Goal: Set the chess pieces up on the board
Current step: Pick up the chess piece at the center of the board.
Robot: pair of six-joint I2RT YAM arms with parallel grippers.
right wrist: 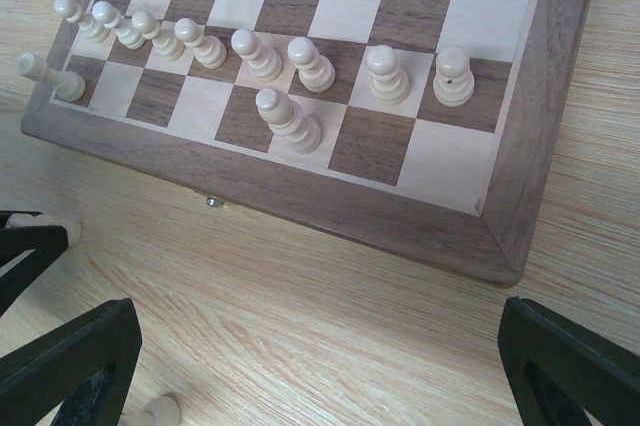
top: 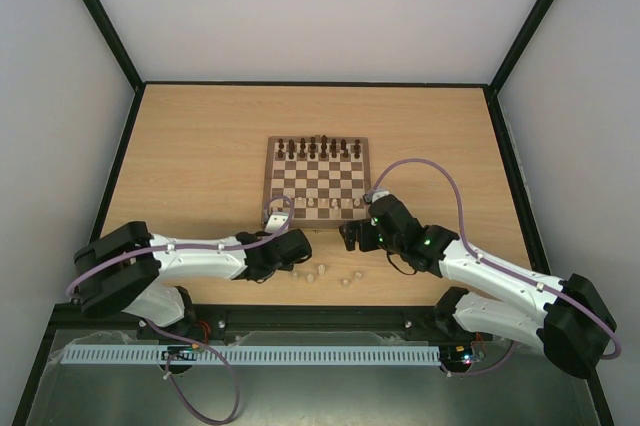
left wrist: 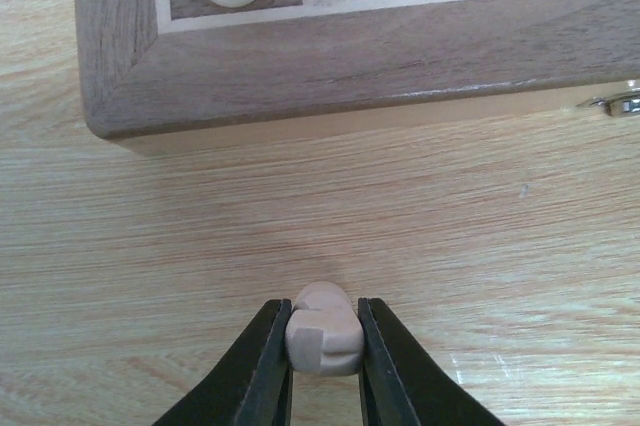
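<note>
The board lies mid-table, with dark pieces along its far rows and several pale chess pieces standing on its near rows. My left gripper is low over the table just in front of the board's near left corner. It is shut on a small pale chess piece, with both fingers pressed against its sides. My right gripper hovers open in front of the board's near right corner, and nothing is between its fingers. In the top view the left gripper and the right gripper flank the board's near edge.
Several loose pale pieces lie on the table between the arms, near the front edge. One of them sits by my right gripper's left finger. A metal clasp is on the board's near side. Dark rails border the table.
</note>
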